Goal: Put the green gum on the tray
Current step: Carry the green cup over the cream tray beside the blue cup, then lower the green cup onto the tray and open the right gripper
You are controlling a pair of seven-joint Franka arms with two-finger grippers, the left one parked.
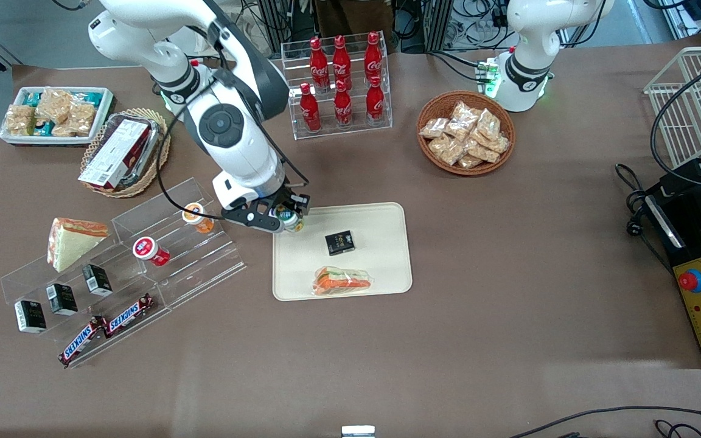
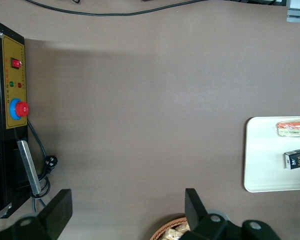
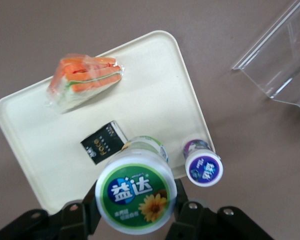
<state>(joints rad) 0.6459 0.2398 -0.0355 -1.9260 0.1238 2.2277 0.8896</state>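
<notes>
**Green gum hanging over the tray's corner**

Starting at the working arm's end of the worktop (image 1: 509,316), you've got the clear stepped rack (image 1: 143,267) with an orange-lidded canister (image 1: 195,216) and a red-lidded one (image 1: 148,250) sitting on it, small black boxes (image 1: 61,298) on the lower step and two Snickers bars (image 1: 107,328) at its front edge.

Next along is your pincer (image 1: 277,214), clamped on the green gum (image 3: 136,191). In the right wrist view the fingers (image 3: 182,196) press on both sides of the canister just under its white lid, and the green label faces the camera. It's held above the tray (image 1: 381,261), over the corner nearest the rack and farthest from the front camera. Can't tell whether it's touching the tray surface or not.

A purple-lidded canister (image 3: 203,166) stands right at that same tray edge, just beside the gum.

On the tray itself you've got a black packet (image 1: 339,242) near the middle and a wrapped sandwich (image 1: 343,281) nearer the front camera.
</notes>
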